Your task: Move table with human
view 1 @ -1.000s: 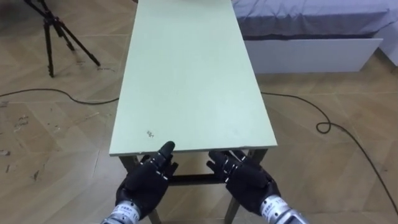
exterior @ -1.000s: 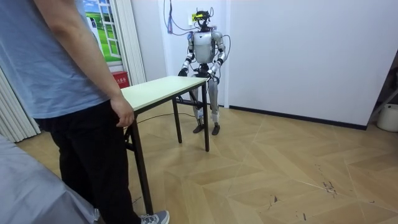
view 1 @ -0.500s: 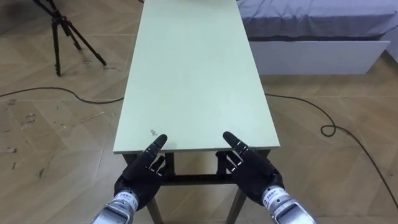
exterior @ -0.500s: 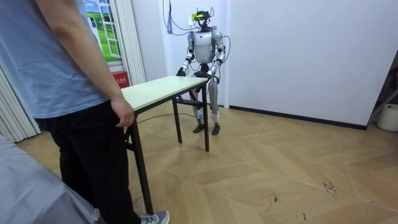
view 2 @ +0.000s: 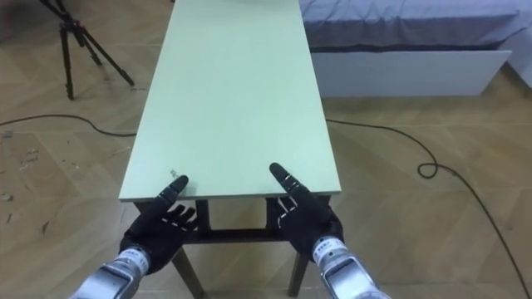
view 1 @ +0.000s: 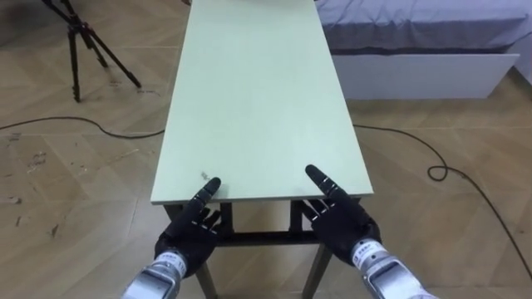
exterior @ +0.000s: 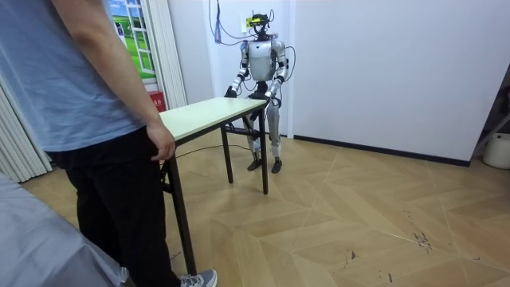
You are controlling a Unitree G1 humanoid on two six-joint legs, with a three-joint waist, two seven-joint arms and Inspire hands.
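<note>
One table (view 1: 258,100): long axis straight ahead, short end nearest.

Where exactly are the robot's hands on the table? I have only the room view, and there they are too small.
Observer: Both are open at the near short edge of the table; the left hand points its thumb over the top, fingers below.
Operator: And the right hand?
Observer: The right hand is the same, near the other corner.
Operator: Anything beside the table?
Observer: A tripod stands on the floor to the robot's left.
</note>
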